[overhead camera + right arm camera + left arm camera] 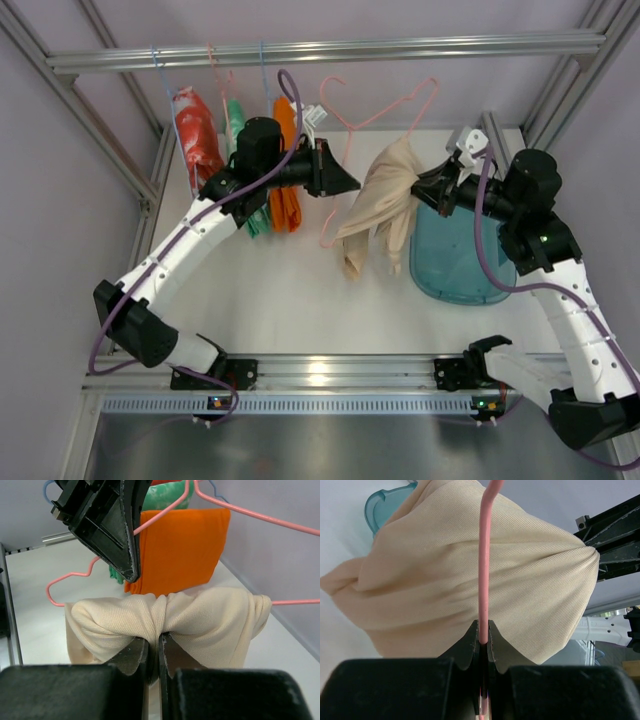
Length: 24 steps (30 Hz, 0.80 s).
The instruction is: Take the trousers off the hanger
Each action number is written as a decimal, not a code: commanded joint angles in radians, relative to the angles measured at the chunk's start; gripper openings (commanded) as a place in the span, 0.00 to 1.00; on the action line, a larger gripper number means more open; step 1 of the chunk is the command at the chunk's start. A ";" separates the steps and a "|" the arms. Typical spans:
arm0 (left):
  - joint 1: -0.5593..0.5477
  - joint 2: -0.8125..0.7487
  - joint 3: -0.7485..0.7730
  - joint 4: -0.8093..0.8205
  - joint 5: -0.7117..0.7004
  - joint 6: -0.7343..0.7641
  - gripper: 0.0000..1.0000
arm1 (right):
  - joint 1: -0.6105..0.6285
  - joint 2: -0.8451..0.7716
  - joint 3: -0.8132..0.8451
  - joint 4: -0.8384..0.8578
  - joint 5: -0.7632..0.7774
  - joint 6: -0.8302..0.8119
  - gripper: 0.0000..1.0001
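The pale beige trousers (382, 205) hang bunched on a pink wire hanger (345, 115) near the middle of the rail. My left gripper (350, 183) is shut on the pink hanger wire (484, 570), with the beige cloth (470, 575) right behind it. My right gripper (425, 190) is shut on a gathered fold of the beige trousers (165, 617), which still drape over the pink hanger (260, 516). The bright orange trousers (286, 170) hang on another hanger to the left; they show behind in the right wrist view (180, 550).
A red patterned garment (195, 135) and a green one (238, 125) hang on the rail (330, 50) at left. A teal plastic bin (455, 255) lies on the white table under the right arm. Aluminium frame posts stand on both sides.
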 commanded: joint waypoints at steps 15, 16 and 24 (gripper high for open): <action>0.004 -0.063 -0.093 -0.032 -0.056 0.090 0.00 | -0.012 -0.002 0.232 0.325 0.171 0.252 0.00; 0.006 -0.063 -0.102 -0.037 -0.059 0.092 0.00 | -0.012 0.000 0.247 0.348 0.190 0.266 0.00; 0.003 -0.077 -0.165 -0.049 -0.071 0.112 0.00 | -0.012 0.003 0.370 0.385 0.326 0.301 0.00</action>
